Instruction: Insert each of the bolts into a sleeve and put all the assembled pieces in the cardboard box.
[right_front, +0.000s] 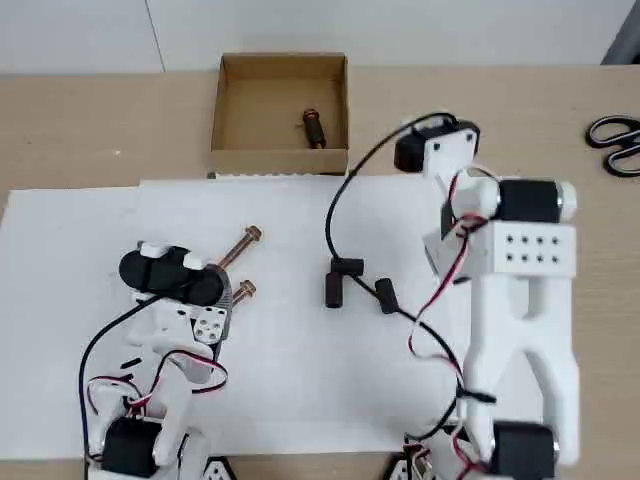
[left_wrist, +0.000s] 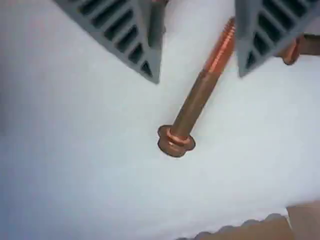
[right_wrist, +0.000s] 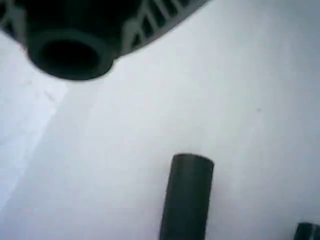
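Two copper bolts lie on the white paper (right_front: 300, 380): one (right_front: 240, 246) farther back, one (right_front: 244, 290) nearer. My left gripper (left_wrist: 197, 75) is open and straddles the threaded end of the farther bolt (left_wrist: 195, 105), whose head points away from the fingers (left_wrist: 125, 35). The other bolt (left_wrist: 295, 50) lies just beside it. My right gripper (right_front: 438, 250) is shut on a black sleeve (right_wrist: 67, 52), held above the paper with its open end showing. Loose black sleeves (right_front: 333, 288) (right_front: 385, 296) lie mid-paper. One sleeve (right_wrist: 187, 195) is below the held one.
The cardboard box (right_front: 282, 158) stands at the back centre with one assembled bolt and sleeve (right_front: 313, 128) inside. A black cable (right_front: 335, 215) loops over the paper near the sleeves. Scissors (right_front: 615, 142) lie at the far right on the wooden table.
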